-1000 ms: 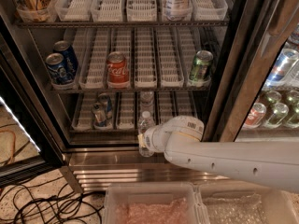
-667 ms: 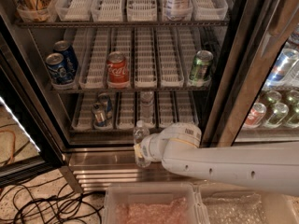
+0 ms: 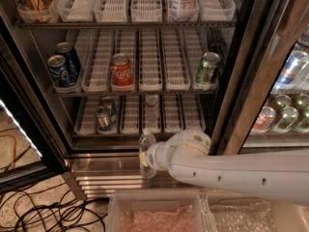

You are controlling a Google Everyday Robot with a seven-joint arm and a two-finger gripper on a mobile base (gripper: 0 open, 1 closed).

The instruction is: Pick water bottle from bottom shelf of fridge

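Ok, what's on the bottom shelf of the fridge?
Two cans left, a clear bottle mid-shelf. The gripper, holding the water bottle out front, hides part of the front edge.

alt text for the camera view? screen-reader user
The white arm's gripper holds the water bottle before the fridge's steel base, just below the bottom shelf. A red can stands on the next rack up.

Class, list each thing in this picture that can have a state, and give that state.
fridge: door open.
water bottle: upright, off the bottom shelf, gripped.
end effector: shut on the water bottle, in front of the fridge's steel base.
red can: upright on the middle rack.
green can: upright on the same rack.
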